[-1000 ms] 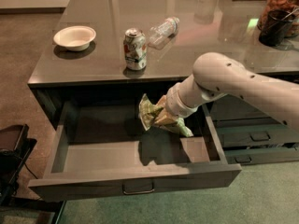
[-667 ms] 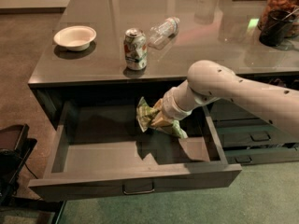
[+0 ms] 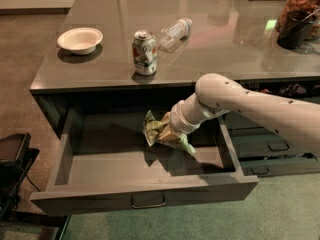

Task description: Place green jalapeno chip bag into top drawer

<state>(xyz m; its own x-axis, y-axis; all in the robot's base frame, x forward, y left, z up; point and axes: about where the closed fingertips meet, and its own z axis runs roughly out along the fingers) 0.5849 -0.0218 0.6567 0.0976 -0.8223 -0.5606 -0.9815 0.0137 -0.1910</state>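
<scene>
The top drawer (image 3: 150,196) stands pulled open across the lower centre of the frame. Inside it, at mid-frame, the gripper (image 3: 169,132) is letting go of the green jalapeno chip bag (image 3: 152,129). The bag looks light, soft and crumpled, and its foil is probably slippery. It is best held by a pinch on a gathered fold.

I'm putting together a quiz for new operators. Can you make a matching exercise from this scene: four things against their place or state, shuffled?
Things:
1. bowl
2. soda can
3. plastic bottle
4. green jalapeno chip bag

Places or states:
A. lying on its side on the counter
B. being released by the gripper inside the open top drawer
C. upright near the counter's front edge
D. white, standing apart on the counter

Pairs: 1-D, 2-C, 3-A, 4-B
</scene>
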